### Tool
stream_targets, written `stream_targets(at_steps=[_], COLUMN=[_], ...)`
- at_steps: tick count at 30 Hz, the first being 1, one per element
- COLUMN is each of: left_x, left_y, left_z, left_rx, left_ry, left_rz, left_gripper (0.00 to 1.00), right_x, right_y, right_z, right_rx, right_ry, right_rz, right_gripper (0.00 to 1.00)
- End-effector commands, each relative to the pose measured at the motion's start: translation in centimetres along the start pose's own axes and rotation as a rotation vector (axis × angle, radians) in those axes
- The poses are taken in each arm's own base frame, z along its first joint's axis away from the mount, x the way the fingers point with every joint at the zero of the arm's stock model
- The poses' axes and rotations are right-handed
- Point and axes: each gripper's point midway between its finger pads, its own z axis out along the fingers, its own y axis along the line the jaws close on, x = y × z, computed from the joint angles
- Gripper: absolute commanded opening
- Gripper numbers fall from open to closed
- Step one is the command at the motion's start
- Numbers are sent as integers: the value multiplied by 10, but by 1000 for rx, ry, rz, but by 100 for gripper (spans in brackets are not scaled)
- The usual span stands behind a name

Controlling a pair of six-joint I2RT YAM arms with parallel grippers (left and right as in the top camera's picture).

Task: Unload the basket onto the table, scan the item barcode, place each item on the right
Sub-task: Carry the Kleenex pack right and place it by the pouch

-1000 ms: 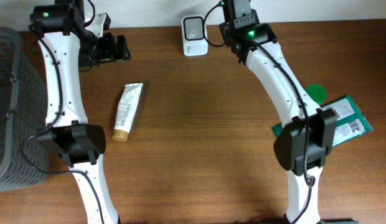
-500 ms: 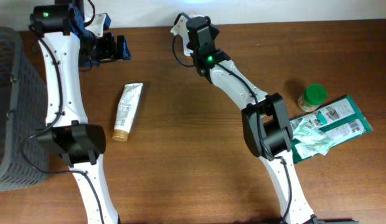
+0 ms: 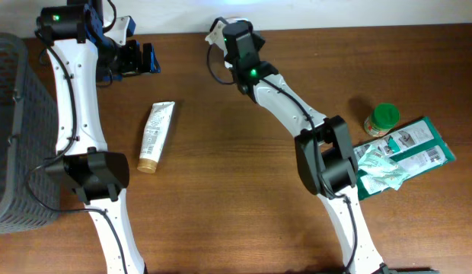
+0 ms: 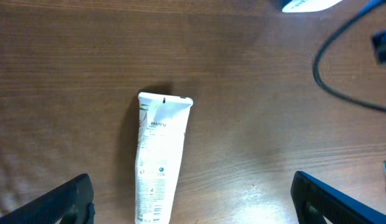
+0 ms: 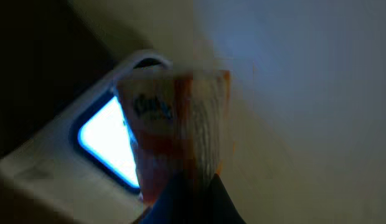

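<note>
Nearest, at about 4 o'clock on the counter, lie green packets with a crumpled wrapper against them; a green-lidded jar stands just beyond. At 9 o'clock a tube lies flat, its brown cap end toward the near side, and a grey basket stands at the left edge. Farther off, at 11 o'clock, the left pincer hangs above the counter with its jaws spread wide and nothing between them. Farthest, at 12 o'clock by the back edge, the right pincer is closed tight on a small, blurred orange-and-white sachet, held upright just in front of the lit window of the scanner.
</note>
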Motion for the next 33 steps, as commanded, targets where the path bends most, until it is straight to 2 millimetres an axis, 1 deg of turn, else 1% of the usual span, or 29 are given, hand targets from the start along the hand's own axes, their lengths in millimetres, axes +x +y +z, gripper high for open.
stream_targets(at_steps=[1,2,3,4,6,7,8,10,11,12,13,14,15,17,19,21,23,24,25,27,28,29,30,32,33], left_x=[-3,-3,-3,-3,-3,-3,-3,-3,-3,-3,-3,-3,-3,-3,-3,-3,-3,-3,-3,-3,-3,-3,-3,-3,-3], left_y=[-7,-7,-7,-7,-7,-7,-7,-7,-7,-7,-7,-7,-7,-7,-7,-7,-7,-7,-7,-7,-7,-7,-7,-7,-7], left_z=[-13,-13,-13,-13,-13,-13,-13,-13,-13,-13,-13,-13,-13,-13,-13,-13,-13,-13,-13,-13,-13,-13,-13,-13,-13], left_rx=[11,11,11,11,11,11,11,11,11,11,11,11,11,11,11,11,11,11,11,11,11,11,11,11,11], left_ry=[-32,-32,-32,-32,-32,-32,-32,-32,-32,-32,-32,-32,-32,-32,-32,-32,-32,-32,-32,-32,-32,-32,-32,-32,-32], left_rz=[17,17,17,17,17,17,17,17,17,17,17,17,17,17,17,17,17,17,17,17,17,17,17,17,17], left_gripper=[99,99,99,99,99,99,99,99,99,99,99,99,99,99,99,99,99,99,99,99,99,99,99,99,99], right_x=[-61,-62,-60,-53,-38,-23,-10,25,37,68,83,103,133,172,198,227,259,270,286,303,315,327,336,352,357], right_y=[-76,-79,-88,-101,-112,-119,-123,-129,-129,-128,-126,-123,-116,-111,-104,-86,-70,-63,-55,-47,-39,-31,-24,-12,-6], right_z=[-90,-103,-122,-145,-177,-201,-215,-250,-259,-275,-279,-286,-294,-301,-300,-298,-295,-293,-288,-281,-276,-270,-266,-263,-263], right_rx=[-78,-115,-144,-167,-210,-241,-256,-305,-322,-351,-362,-382,-415,-428,-433,-447,-419,-410,-395,-376,-371,-361,-356,-351,-353], right_ry=[-148,-146,-126,-88,-18,43,93,219,264,380,438,517,644,812,918,1035,1140,1168,1198,1220,1230,1235,1236,1251,1261], right_rz=[259,290,352,446,594,678,729,829,864,936,958,968,991,1016,1031,1029,1000,993,990,993,997,1009,1018,1032,1033], right_gripper=[4,4,4,4,4,4,4,4,4,4,4,4,4,4,4,4,4,4,4,5,10,11,14,24,31])
